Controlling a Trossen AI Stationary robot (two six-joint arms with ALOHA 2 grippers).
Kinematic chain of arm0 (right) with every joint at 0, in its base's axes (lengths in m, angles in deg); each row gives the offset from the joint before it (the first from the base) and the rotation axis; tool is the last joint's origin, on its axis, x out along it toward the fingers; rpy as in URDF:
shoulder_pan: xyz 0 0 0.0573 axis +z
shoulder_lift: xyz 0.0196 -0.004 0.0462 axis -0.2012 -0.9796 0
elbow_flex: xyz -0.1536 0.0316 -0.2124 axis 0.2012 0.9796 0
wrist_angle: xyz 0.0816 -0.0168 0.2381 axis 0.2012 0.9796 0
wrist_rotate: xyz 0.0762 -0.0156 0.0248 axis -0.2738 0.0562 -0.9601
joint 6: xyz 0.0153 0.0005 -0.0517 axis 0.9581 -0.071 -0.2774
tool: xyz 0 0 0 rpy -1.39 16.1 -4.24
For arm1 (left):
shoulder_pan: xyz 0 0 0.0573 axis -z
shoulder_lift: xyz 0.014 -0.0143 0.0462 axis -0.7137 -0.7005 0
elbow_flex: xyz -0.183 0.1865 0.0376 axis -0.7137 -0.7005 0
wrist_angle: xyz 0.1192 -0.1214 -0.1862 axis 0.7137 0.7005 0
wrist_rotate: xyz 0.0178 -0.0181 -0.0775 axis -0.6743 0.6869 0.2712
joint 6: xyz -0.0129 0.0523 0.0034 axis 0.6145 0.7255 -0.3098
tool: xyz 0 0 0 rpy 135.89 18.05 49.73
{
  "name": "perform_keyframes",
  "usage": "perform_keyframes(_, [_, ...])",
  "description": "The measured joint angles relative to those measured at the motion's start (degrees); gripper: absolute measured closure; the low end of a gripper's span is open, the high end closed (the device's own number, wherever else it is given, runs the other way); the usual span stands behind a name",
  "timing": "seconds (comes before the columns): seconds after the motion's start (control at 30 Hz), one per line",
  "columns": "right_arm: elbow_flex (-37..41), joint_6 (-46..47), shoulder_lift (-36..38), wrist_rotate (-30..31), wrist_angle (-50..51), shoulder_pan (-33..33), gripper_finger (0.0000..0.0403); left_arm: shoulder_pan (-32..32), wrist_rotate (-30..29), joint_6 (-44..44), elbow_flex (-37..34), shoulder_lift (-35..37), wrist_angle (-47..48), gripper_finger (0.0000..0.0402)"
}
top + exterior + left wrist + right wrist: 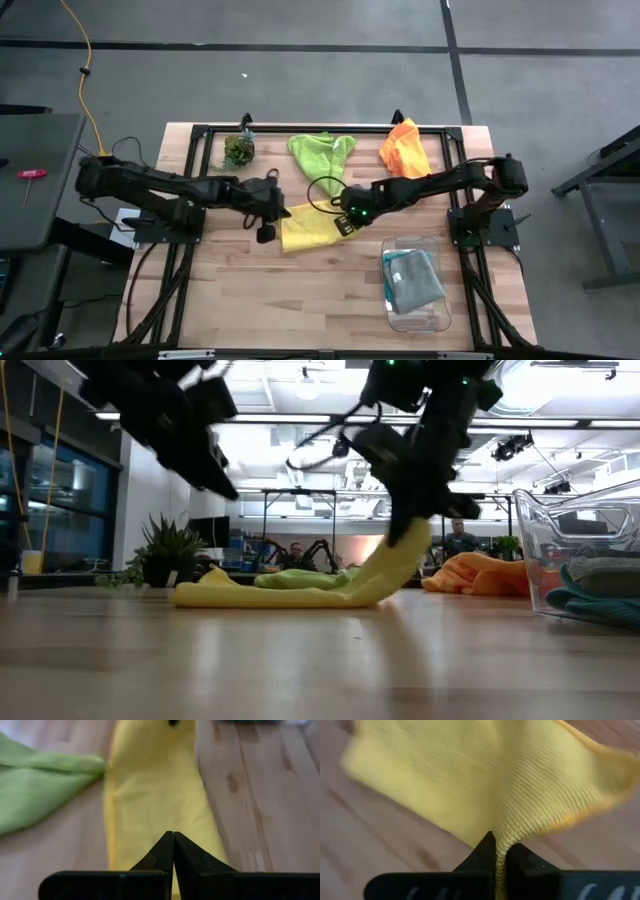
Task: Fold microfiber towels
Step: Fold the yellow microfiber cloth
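A yellow microfiber towel [305, 232] lies mid-table as a long folded strip, with its left part flat on the wood [250, 596]. My right gripper [345, 222] is shut on the towel's right end and holds that end raised. My left gripper [264, 234] hangs shut and empty above the strip's left end [173, 840], clear of it in the low view [222, 485]. A lime green towel [320, 150] and an orange towel [405, 148] lie crumpled at the far edge. My right gripper pinches a gathered fold at the yellow towel's right end [502, 832] between its two fingers, coming from above and slanting down. That end is lifted off the table [405, 545]. The cloth slopes down from it to the part that lies flat on the wood.
A clear plastic bin [440, 300] stands near right and holds a teal towel [392, 270] and a grey towel [420, 285]. A small dark-green plant-like clump [238, 150] sits at the far left. Bare wood shows along the near edge, left of the bin.
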Motion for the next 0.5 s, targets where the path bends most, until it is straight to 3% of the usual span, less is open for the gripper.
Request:
perform_keyframes(0.27, [0.0,-1.1,-2.3,-1.2,-17.6,1.1,0.0403,0.0,-9.0,-4.9,0.0,13.0,6.2,0.0401])
perform_keyframes(0.5, [0.0,-1.0,-6.3,-3.2,-25.0,1.1,0.0403,0.0,-11.9,-7.5,0.0,14.9,6.6,0.0401])
